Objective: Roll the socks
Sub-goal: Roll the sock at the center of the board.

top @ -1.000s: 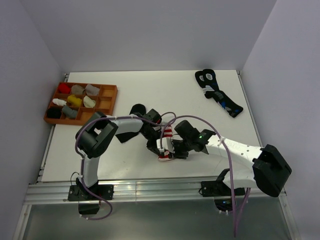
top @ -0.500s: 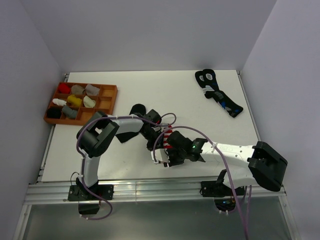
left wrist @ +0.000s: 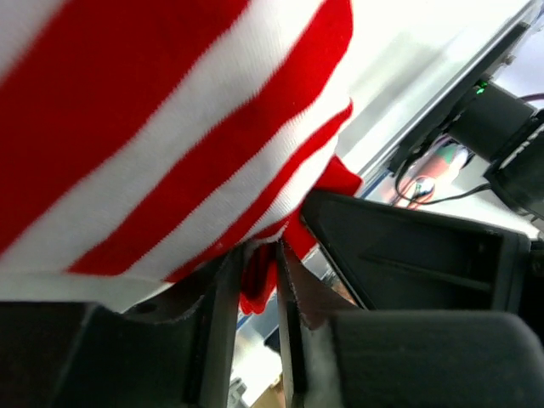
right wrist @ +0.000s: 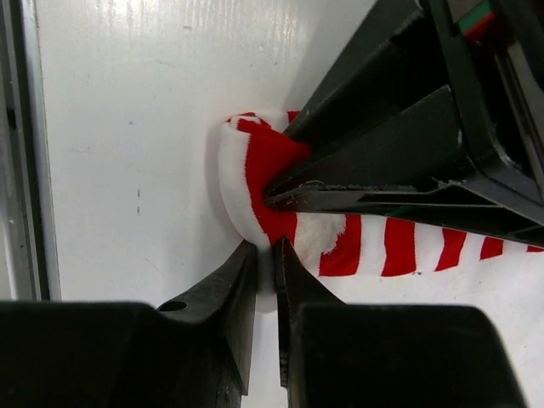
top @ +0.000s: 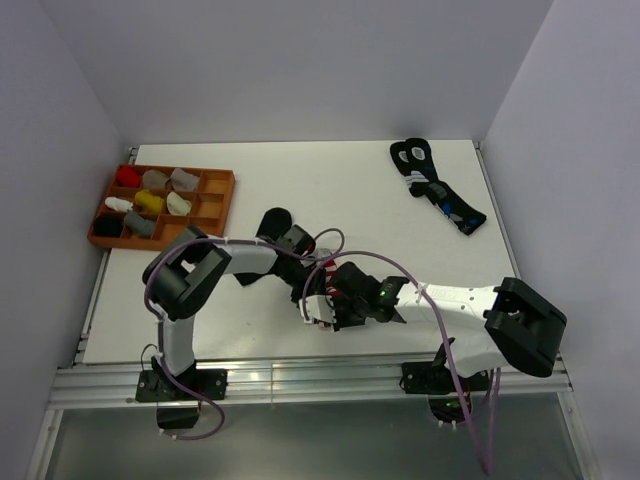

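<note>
Starting the roll, I had left end effector (left wrist: 255,280) clamped on the striped sock (left wrist: 127,127); right end effector (right wrist: 265,259) likewise, beside it.

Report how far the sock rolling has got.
Done: no finished roll shows. In hand: the left gripper and the right gripper both pinch the red-and-white striped sock at its curled end, so a first fold seems started. Left: rolling up the rest of it, then the black sock, which lies by the left arm, held by neither gripper.
</note>
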Controlling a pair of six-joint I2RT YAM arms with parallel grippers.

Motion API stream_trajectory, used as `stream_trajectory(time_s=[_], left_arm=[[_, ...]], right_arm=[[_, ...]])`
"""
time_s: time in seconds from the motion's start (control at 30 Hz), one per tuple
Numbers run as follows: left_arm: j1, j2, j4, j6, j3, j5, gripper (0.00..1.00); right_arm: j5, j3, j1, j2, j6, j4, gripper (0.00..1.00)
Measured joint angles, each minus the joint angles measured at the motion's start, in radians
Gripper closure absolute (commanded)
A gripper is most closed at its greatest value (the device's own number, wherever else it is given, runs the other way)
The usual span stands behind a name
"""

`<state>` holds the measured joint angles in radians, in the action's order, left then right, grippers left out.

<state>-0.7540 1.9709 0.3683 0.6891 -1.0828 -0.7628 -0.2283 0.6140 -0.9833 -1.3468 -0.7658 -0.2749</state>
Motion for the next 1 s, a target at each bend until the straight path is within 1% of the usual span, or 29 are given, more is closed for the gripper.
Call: stream_trajectory(time_s=[0.03, 0.07, 0.27, 0.43, 0.63, 0.8, 1.0], left_arm=[[0.0, -0.019, -0.039, 0.025, 0.03, 0.001, 0.68], [0.0, -0.04, -0.077, 0.055, 0.062, 0.006, 0.67], [-0.004, -0.149, -0.304, 0.229, 0.235, 0.079, 0.69], [-0.018, -0.209, -0.395, 0.304, 0.305, 0.167, 0.69], [-0.051, -0.277, -0.498, 0.371, 0.388, 0.282, 0.69], [-0.085, -0.368, -0.589, 0.435, 0.494, 0.384, 0.69], [-0.123, -0.515, -0.619, 0.475, 0.592, 0.531, 0.67]], right_arm=[[-0.004, 0.0, 0.003, 0.0, 0.0, -0.001, 0.89], [-0.013, 0.0, 0.008, 0.0, 0.002, -0.002, 0.89], [-0.101, 0.007, 0.07, 0.0, -0.001, -0.029, 0.89], [-0.195, 0.047, 0.147, -0.023, -0.017, -0.113, 0.89], [-0.313, 0.163, 0.224, -0.137, -0.056, -0.262, 0.89], [-0.406, 0.269, 0.275, -0.256, -0.093, -0.389, 0.89], [-0.492, 0.41, 0.343, -0.415, -0.145, -0.562, 0.89]])
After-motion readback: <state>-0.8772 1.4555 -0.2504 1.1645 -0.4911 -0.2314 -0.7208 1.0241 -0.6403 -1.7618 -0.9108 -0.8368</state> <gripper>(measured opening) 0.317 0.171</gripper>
